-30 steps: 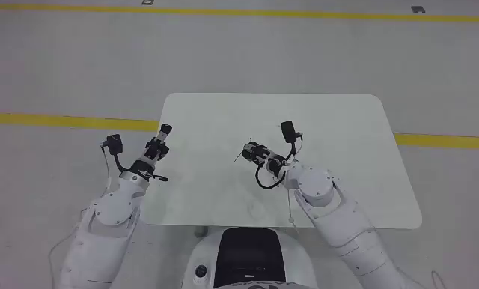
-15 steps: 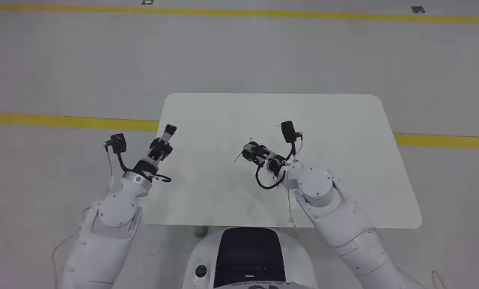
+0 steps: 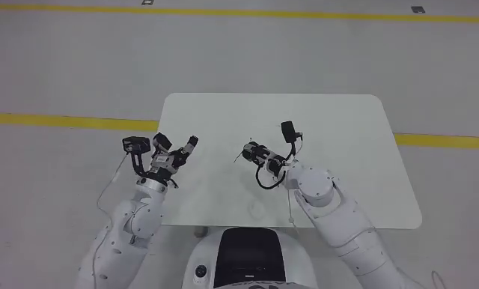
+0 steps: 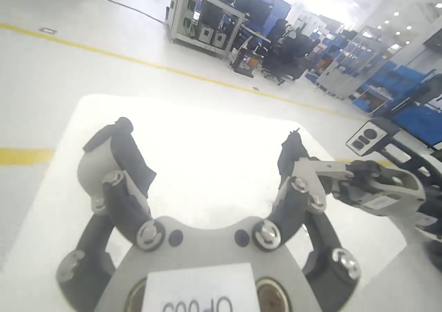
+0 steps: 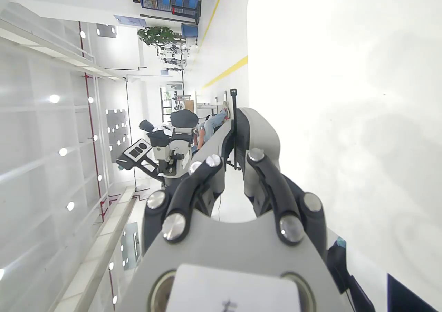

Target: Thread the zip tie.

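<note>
Right tool [image 5: 238, 120]: clamped on zip tie [image 5: 233, 96], mid-frame. Left tool [image 4: 207, 134]: released; best closed in slowly, squared to the tie.

Place: factory-style robot lab | yellow floor lines [image 3: 75, 122] | blue storage racks [image 4: 397, 85] | equipment carts [image 4: 203, 20]

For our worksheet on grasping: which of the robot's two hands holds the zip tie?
The right hand, shut on the black zip tie; the left hand is open and empty.

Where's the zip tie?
In the right wrist view, the zip tie is pinched in the right hand, above the white table, facing the open left hand.
</note>
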Available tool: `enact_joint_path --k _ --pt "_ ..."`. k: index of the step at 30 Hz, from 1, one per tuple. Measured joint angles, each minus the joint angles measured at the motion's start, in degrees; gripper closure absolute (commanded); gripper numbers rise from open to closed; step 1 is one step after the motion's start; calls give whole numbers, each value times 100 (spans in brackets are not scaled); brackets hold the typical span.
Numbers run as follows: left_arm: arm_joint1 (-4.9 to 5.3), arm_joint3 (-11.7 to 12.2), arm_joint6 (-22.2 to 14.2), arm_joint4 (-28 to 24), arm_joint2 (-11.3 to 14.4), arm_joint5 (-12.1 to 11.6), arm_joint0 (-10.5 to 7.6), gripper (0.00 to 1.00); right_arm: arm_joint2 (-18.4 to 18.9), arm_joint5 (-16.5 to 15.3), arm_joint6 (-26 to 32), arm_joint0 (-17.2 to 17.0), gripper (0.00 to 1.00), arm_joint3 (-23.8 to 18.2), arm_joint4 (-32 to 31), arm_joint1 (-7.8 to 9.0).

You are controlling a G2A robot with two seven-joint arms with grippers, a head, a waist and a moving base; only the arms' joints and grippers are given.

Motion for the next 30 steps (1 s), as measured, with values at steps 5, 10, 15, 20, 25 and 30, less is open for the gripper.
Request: enact_joint_path --k 5,10,15,20,25,30 --pt "14 -15 -3 81 50 -125 -48 0 0 0 0 0 100 0 0 0" --pt "82 184 -74 1709 224 -646 -296 0 0 0 0 0 100 0 0 0" --pt "96 446 -159 2422 400 -926 -571 0 0 0 0 0 100 0 0 0" --pt "114 554 -140 2873 549 -1279 -659 0 0 0 0 0 100 0 0 0" --pt "113 550 -140 2847 545 -1228 -657 0 0 0 0 0 100 0 0 0" --pt "152 481 42 2929 878 -1424 -688 0 0 0 0 0 100 0 0 0"
